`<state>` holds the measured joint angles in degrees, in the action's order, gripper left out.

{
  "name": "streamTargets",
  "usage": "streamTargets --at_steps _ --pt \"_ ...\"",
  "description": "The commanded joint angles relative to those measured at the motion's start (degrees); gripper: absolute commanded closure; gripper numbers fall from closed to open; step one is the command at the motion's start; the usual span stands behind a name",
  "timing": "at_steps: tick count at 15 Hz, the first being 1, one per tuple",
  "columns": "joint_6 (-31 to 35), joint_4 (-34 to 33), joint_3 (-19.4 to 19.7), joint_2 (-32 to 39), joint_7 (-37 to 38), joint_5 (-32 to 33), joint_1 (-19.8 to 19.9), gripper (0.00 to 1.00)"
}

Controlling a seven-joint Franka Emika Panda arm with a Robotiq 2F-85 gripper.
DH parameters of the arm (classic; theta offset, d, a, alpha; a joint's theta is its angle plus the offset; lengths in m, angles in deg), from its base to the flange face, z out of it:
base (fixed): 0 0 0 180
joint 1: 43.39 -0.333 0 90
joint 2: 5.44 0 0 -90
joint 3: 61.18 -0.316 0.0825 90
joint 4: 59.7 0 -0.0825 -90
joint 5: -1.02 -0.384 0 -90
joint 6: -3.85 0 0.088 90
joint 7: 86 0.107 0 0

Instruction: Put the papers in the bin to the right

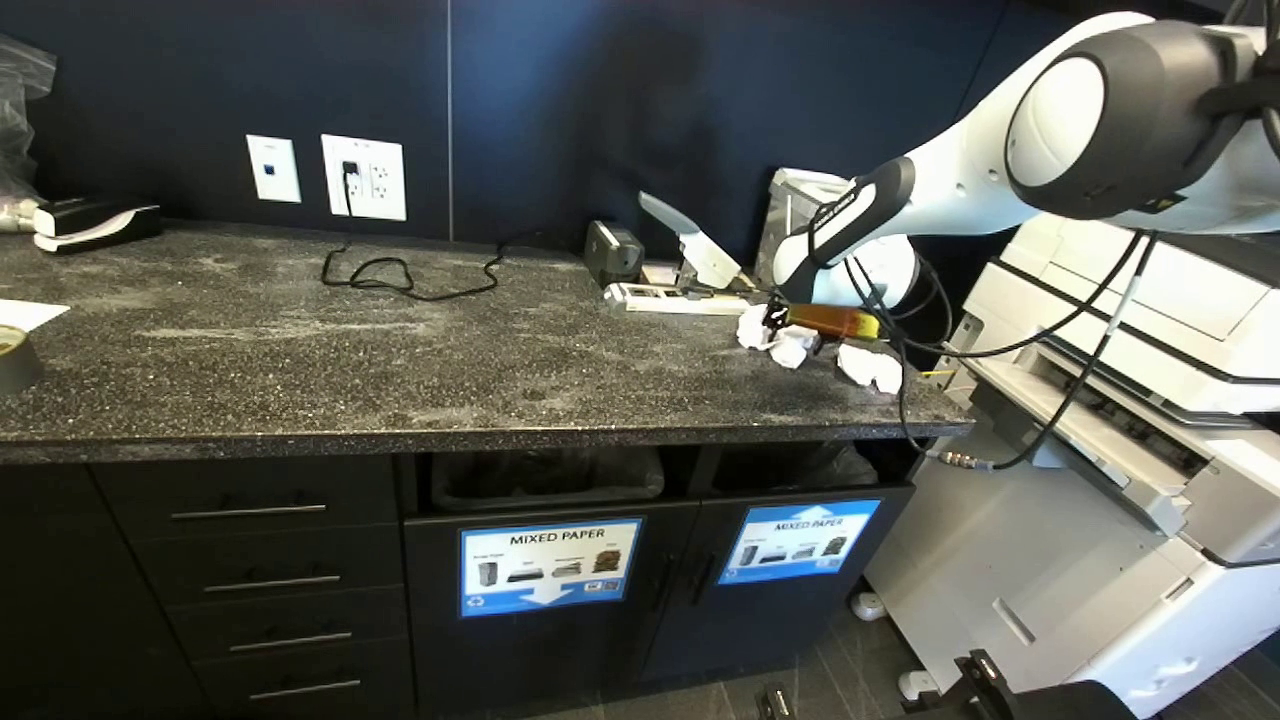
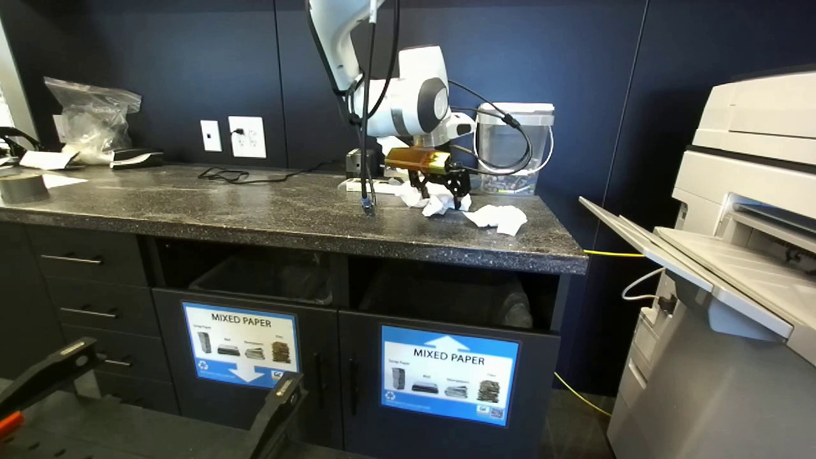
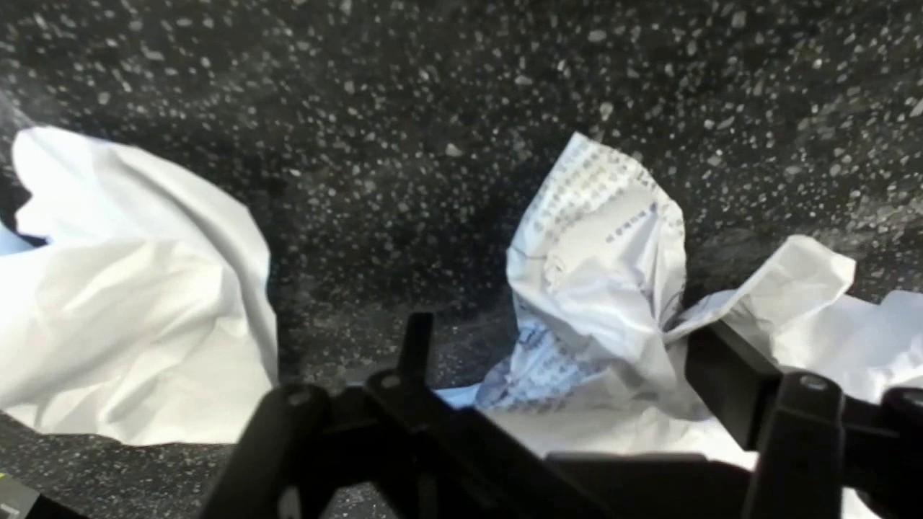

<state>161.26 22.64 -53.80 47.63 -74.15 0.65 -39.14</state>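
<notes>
Claw (image 3: 561, 331) was spread, straddling the printed paper wad (image 3: 598, 274) on the counter (image 3: 404, 144). In the wrist view, its long axis ran roughly top-to-bottom, narrow tip up, another wad (image 3: 144, 310) apart on the left.

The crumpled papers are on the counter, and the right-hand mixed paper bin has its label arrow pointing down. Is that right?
No: on the right-hand bin, the label arrow points up, as both exterior views show. The crumpled papers are indeed on the counter.
</notes>
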Motion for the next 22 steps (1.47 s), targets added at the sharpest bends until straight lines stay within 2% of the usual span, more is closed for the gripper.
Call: streamTargets --at_steps 1,7,9,12,15,22 --pt "-1.64 -3.80 0.74 2.05 0.74 -0.73 -0.53 0.42" --pt "-2.50 -3.72 -0.01 1.91 -0.71 -0.40 -0.31 0.86" --pt "-4.15 -2.96 -2.71 1.15 -4.72 -0.55 1.19 0.89" --pt "-6.83 -0.91 -5.78 -0.53 -12.83 0.43 2.60 0.87" --pt "-8.37 2.33 -6.57 -3.03 -18.90 1.52 2.92 0.88" --pt "-6.13 20.55 -5.77 -14.50 -27.81 7.11 2.31 0.88"
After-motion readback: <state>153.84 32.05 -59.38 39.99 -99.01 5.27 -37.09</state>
